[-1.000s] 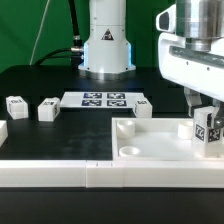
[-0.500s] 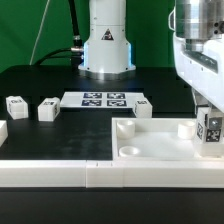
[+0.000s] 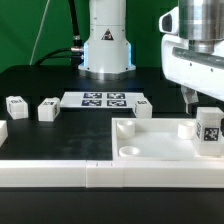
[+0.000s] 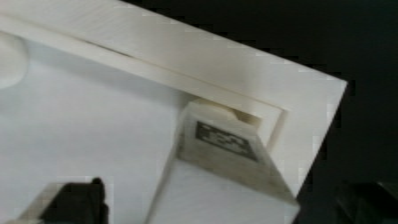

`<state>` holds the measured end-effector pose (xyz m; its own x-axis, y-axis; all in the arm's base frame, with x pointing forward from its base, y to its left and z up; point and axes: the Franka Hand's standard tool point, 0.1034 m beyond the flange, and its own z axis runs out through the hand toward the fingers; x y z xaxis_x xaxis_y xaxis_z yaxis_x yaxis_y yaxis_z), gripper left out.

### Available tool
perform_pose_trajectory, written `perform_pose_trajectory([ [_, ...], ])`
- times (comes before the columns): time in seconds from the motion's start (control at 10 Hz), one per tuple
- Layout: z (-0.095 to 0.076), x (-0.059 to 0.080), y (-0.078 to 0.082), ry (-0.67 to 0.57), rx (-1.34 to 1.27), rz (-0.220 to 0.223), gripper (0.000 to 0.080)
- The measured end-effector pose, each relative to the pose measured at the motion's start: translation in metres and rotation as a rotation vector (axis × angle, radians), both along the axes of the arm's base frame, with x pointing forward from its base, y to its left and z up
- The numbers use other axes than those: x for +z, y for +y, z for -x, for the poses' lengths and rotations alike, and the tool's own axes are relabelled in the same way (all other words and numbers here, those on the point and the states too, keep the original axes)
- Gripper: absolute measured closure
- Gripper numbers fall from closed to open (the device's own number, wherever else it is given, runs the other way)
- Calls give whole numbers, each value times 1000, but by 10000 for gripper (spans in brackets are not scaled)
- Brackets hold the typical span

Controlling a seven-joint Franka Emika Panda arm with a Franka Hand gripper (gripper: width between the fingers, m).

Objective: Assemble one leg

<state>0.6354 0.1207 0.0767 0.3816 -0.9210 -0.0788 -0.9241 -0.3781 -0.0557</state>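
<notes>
A leg (image 3: 209,130), a small white post with a black-and-white tag, stands upright in the tray-like white piece's (image 3: 155,135) corner at the exterior view's right. My gripper (image 3: 200,101) is open around its upper part, its fingertips below the leg's top. In the wrist view the leg (image 4: 228,140) sits in the tray's corner (image 4: 107,110), and my gripper (image 4: 214,205) straddles it with one dark finger (image 4: 71,200) well off its side. Three more legs lie on the table: two at the left (image 3: 14,104) (image 3: 47,109) and one by the tray (image 3: 142,108).
The marker board (image 3: 103,99) lies at the back middle before the robot base (image 3: 107,45). Long white bars (image 3: 90,172) run along the front. A round socket (image 3: 130,152) shows in the tray's near corner. Another white part (image 3: 2,128) sits at the left edge.
My gripper has let go of the leg. The leg stays standing in the tray's corner.
</notes>
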Motion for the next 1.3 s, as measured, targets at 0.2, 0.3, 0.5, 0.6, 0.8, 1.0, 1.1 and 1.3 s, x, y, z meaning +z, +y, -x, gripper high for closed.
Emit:
perform_pose_trajectory([
  [0.2, -1, 1, 3, -20, 224, 5, 151],
  [0.3, -1, 2, 4, -29, 316, 7, 151],
  [0.5, -1, 1, 3, -53, 568, 13, 151],
  [0.6, -1, 1, 4, -60, 655, 19, 151],
  [0.8, -1, 1, 4, -75, 864, 32, 151],
  [1.0, -1, 1, 3, -92, 1024, 37, 151],
  [1.1, -1, 1, 2, -97, 1079, 38, 178],
  [1.3, -1, 1, 2, -96, 1077, 38, 356],
])
